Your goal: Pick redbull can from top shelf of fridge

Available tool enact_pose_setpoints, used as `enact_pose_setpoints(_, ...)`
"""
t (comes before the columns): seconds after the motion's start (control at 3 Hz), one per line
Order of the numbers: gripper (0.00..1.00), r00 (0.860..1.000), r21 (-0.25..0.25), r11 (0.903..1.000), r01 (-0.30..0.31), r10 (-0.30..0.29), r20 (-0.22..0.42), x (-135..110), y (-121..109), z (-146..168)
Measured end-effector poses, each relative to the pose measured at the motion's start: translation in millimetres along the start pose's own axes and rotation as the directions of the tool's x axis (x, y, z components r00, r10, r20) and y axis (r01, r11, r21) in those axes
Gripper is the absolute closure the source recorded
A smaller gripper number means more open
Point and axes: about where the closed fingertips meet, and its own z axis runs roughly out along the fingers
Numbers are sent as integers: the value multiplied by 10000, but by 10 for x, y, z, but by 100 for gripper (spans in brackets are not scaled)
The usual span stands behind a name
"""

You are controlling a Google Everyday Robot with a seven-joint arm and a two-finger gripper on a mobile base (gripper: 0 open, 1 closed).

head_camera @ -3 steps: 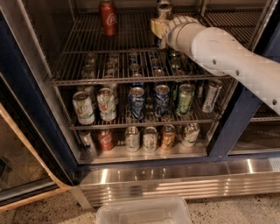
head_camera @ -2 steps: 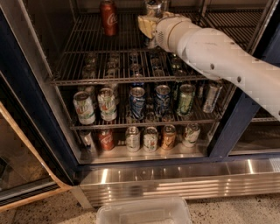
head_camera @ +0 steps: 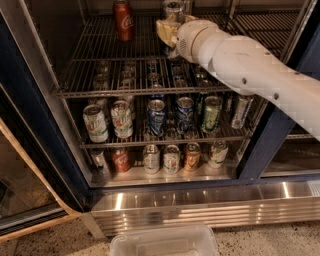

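Gripper (head_camera: 167, 31) sits high up inside the fridge, over the rear-centre of the top shelf, right up against the redbull can (head_camera: 173, 9). It's closed around the can.

Redbull can is held upright in the gripper over the top shelf (head_camera: 100, 55), approx. mid-width. Its silver upper part shows just above the gripper and its bottom end below; the middle is covered. Red Coca-Cola can (head_camera: 122, 20) stands upright on the same shelf, to the left and well apart from it. Rest of that wire rack is bare bars w/ a thicker front rail.

White arm (head_camera: 250, 65) comes in from the right edge, angled up and left across the shelf front, blocking part of the rack's right side.

Below: middle rack (head_camera: 165, 135) is crowded w/ upright cans, e.g. two white/green ones on the left (head_camera: 95, 122), two blue ones in the centre (head_camera: 156, 117), a green one (head_camera: 211, 113), a slim silver one at far right (head_camera: 241, 111). Bottom row has another line of cans, incl. a red one (head_camera: 120, 159).

Fridge (head_camera: 35, 130) has a dark blue frame; ribbed steel base panel (head_camera: 190, 205) runs under the door opening. Clear plastic bin (head_camera: 165, 242) sits on the floor in front, at the bottom edge.
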Motion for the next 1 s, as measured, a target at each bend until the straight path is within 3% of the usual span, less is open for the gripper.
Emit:
enact_pose_setpoints(0.33,100,9996,45,10000,-84,83,261,-20,241,-253)
enact_pose_setpoints(0.67,100,9970,318,9983,-494,474,609,96,339,-599)
enact_pose_setpoints(1.0,100,9891,379,9935,-1070,1025,1062,43,604,-968)
